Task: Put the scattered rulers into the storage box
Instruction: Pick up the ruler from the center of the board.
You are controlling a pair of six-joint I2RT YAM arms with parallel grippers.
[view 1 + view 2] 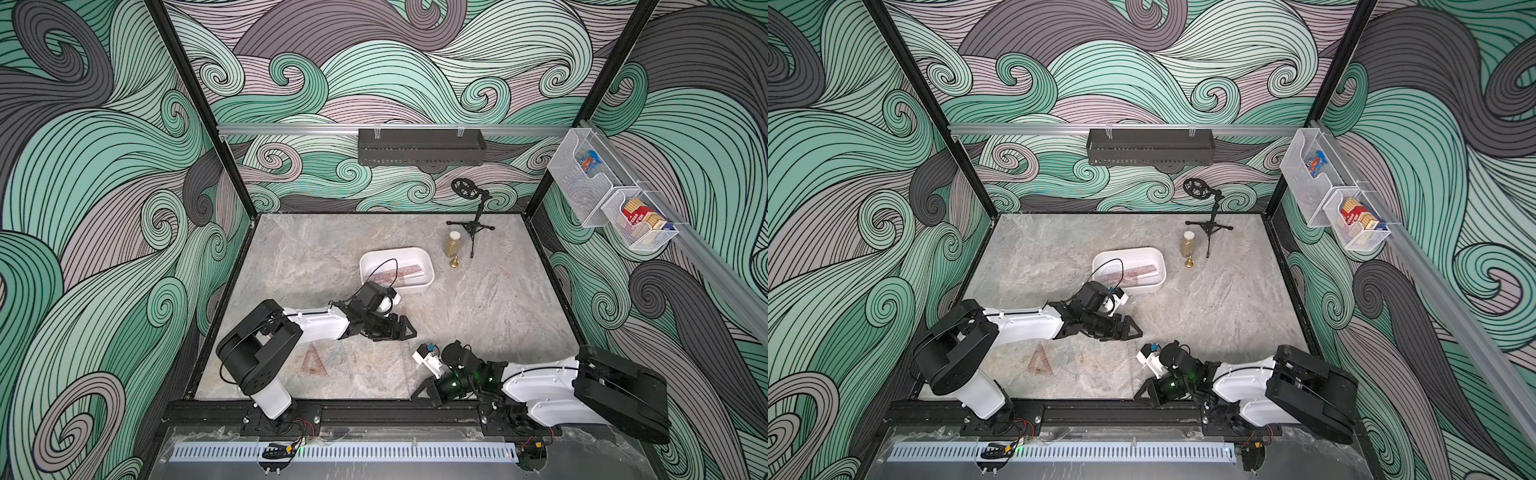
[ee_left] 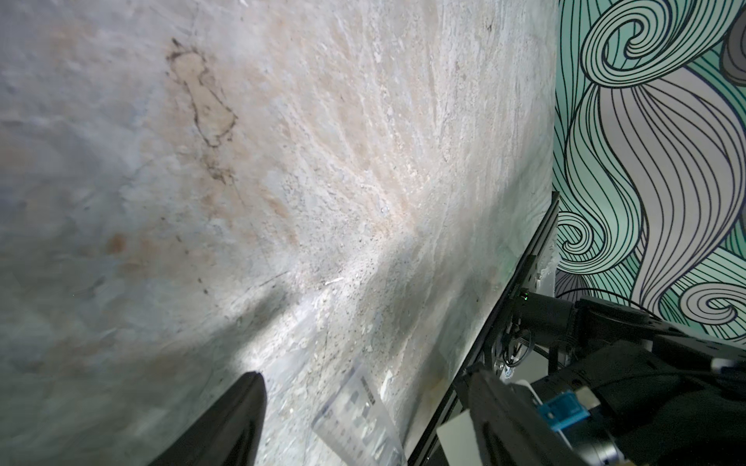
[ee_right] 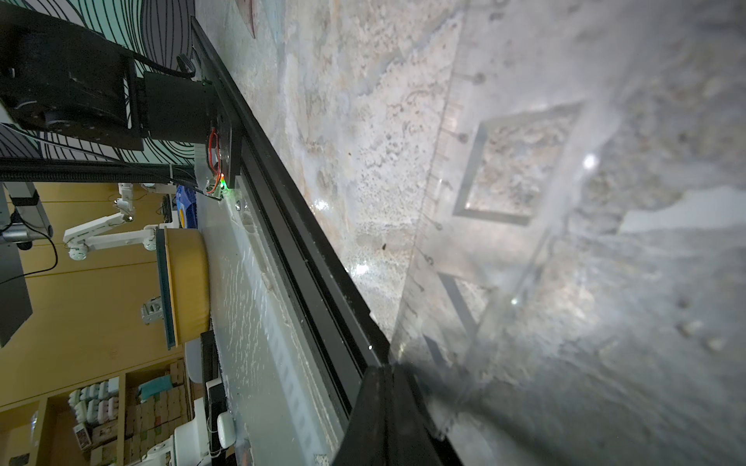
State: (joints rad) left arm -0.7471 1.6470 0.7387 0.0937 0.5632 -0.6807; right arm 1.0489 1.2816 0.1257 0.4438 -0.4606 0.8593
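Two arms at work over a stone-patterned table (image 1: 498, 299). Near table centre, slightly toward 12 o'clock: white storage box (image 1: 395, 251) (image 1: 1128, 249), upright, holding a reddish-brown ruler (image 1: 401, 272) laid lengthwise.

At 6 o'clock from the box, just clear of its near wall: left gripper (image 1: 402, 329), fingers (image 2: 230, 419) spread wide, gripping nothing. Beyond them in the left wrist view, flat on the table by the near edge rail: end of a clear ruler (image 2: 357, 421) with printed marks.

At 7 o'clock on the table, beside the left arm: reddish-brown set square (image 1: 313, 362), lying flat, with a faint bluish set square (image 1: 338, 353) just at its 3 o'clock side.

At 5 o'clock, against the near table edge: right gripper (image 1: 419, 391), fingers (image 3: 375, 407) closed together, tips meeting the end of a long clear ruler; pinched or merely touched, cannot tell.

At 2 o'clock from the box: amber bottle (image 1: 453, 245) and black tripod stand (image 1: 473, 226), well apart from both grippers.
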